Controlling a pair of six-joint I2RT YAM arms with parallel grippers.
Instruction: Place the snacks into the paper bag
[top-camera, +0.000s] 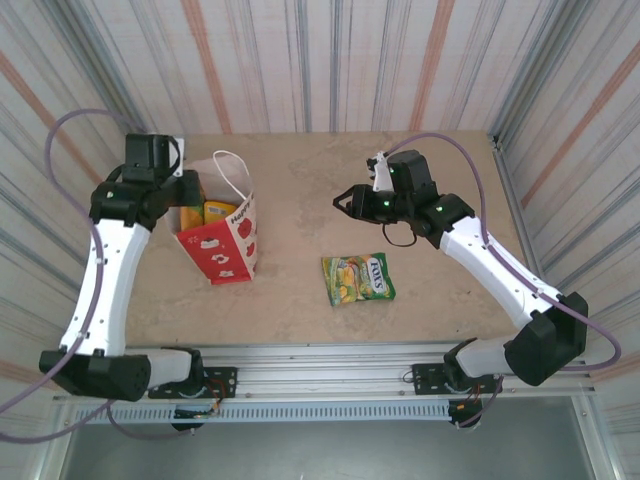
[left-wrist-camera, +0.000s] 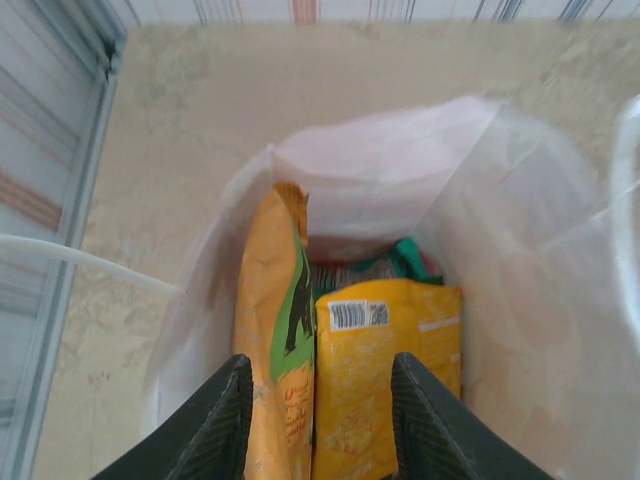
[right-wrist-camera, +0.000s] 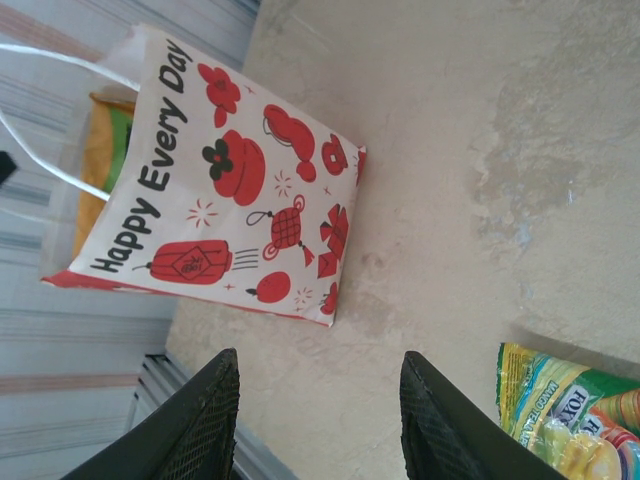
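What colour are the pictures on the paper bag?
Red, on the white paper bag; best in the right wrist view.

Glossy foil snacks (left-wrist-camera: 385, 370), paper bag (right-wrist-camera: 240, 190)

Left arm (top-camera: 108, 265) extended forward, jaws apart, pointing down — right arm (top-camera: 495, 262) bent inward, jaws apart, empty.

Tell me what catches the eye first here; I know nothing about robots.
The white paper bag with red prints and "Happy Every Day" lettering stands at the left of the table. The left gripper is open above its mouth, and an orange packet and a yellow packet stand inside. A lone green packet lies flat mid-table, and the right gripper hangs open farther back, apart from it.
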